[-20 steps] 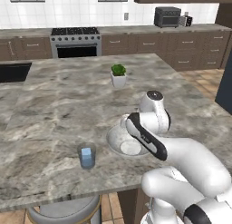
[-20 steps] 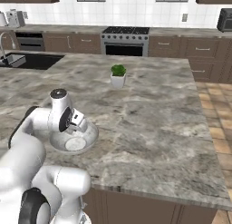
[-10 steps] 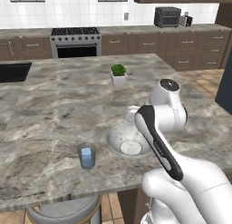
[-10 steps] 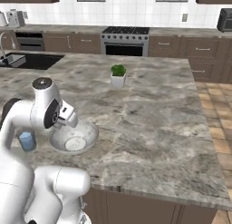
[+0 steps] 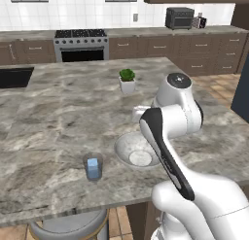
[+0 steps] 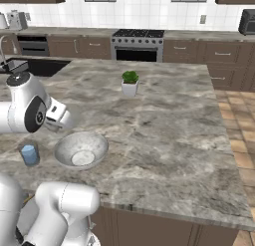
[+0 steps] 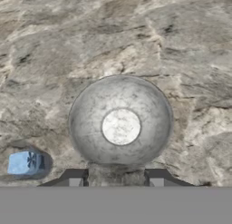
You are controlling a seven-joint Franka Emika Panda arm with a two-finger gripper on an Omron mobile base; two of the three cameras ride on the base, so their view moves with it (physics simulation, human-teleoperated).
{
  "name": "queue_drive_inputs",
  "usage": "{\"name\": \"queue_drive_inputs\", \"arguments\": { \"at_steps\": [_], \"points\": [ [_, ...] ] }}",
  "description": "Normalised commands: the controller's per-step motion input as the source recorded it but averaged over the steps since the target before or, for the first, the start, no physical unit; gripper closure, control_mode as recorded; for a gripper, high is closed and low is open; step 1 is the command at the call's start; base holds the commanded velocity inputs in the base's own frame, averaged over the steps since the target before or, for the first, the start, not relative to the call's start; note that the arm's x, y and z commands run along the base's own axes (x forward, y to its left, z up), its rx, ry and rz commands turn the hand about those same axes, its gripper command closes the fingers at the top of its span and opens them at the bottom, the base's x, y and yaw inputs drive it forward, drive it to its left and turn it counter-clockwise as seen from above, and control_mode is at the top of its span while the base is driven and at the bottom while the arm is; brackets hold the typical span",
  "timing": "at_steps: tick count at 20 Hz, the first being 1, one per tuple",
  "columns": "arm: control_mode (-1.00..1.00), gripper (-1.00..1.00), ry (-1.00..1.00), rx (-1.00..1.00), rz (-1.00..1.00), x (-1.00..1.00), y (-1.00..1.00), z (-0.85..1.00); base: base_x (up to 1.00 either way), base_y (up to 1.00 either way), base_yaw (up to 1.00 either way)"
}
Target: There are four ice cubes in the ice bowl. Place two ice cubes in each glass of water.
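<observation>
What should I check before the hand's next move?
1. Hand over ice bowl: ok, the bowl sits centred just ahead of the fingertips.
2. Ice cubes left in the bowl: not ok, its inside looks bare.
3. Something gripped: no.
4. Glass of water upright beside the bowl: ok.
5. Second glass located: cannot tell.
6. Potted plant out of the way: ok, well behind the bowl.

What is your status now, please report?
Jaws above the bowl, a gap between the fingertips, nothing seen held. Bowl shows no ice cubes. One glass beside the bowl, bluish inside. Potted plant far off, nothing in the way.
</observation>
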Motion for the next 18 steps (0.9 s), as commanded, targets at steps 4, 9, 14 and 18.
{"name": "queue_drive_inputs", "arguments": {
  "at_steps": [4, 9, 14, 18],
  "points": [
    [1.00, 1.00, 0.00, 0.00, 0.01, -0.25, 0.07, 0.00, -0.75, 0.33, 0.02],
    [1.00, 1.00, 0.00, 0.00, 0.00, 0.00, 0.00, 0.00, -1.00, 0.61, 0.02],
    [1.00, 1.00, 0.00, 0.00, 0.00, 0.00, 0.00, 0.00, -0.67, 0.98, 0.00],
    [1.00, 1.00, 0.00, 0.00, 0.00, 0.00, 0.00, 0.00, -0.07, 1.00, 0.00]
  ]
}}
